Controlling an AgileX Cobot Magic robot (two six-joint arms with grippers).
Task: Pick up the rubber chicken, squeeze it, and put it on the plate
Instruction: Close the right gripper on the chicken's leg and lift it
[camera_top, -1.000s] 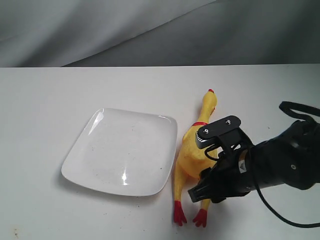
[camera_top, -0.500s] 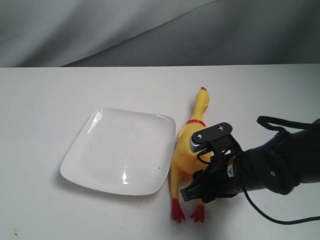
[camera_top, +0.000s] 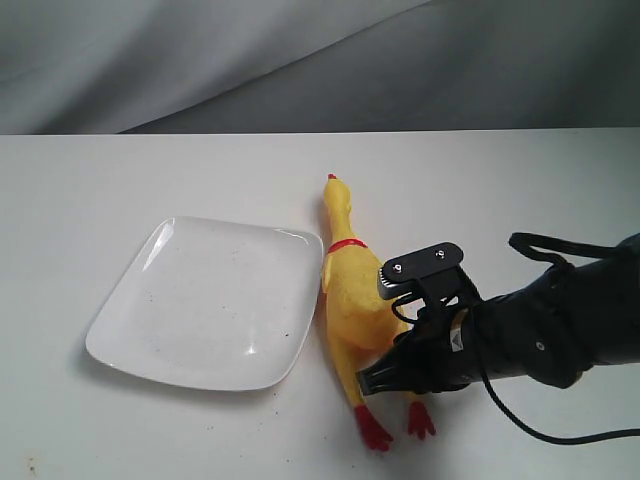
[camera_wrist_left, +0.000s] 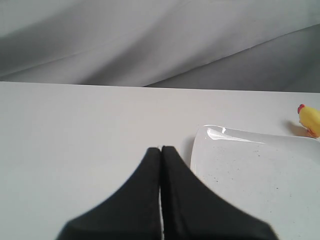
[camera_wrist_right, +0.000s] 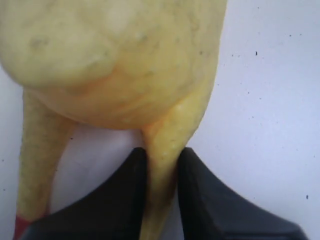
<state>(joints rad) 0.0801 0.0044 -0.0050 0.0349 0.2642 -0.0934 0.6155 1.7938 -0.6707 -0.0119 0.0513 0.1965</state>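
I have the right gripper (camera_top: 376, 378) low on the table (camera_top: 100, 180), and in the right wrist view its fingers (camera_wrist_right: 200, 200) are clamped around one thin leg of the rubber chicken (camera_wrist_right: 115, 60), just below the fat body. So there is a grip, but on the leg and not the belly.

From the exterior view the rubber chicken (camera_top: 345, 290) looks flat on the table, head pointing away from me and red feet towards me. It lies just beside the right edge of the plate (camera_top: 200, 300); I cannot tell whether they touch. No part of it is on the plate.

The left gripper (camera_wrist_left: 161, 150) is pinched closed on nothing and hovers near a corner of the plate (camera_wrist_left: 250, 170), with the chicken's head poking in at the far side of that view.

My read: this is early. The grasp is made, but the lift looks not yet done. The squeeze and the placing on the plate are all to come.
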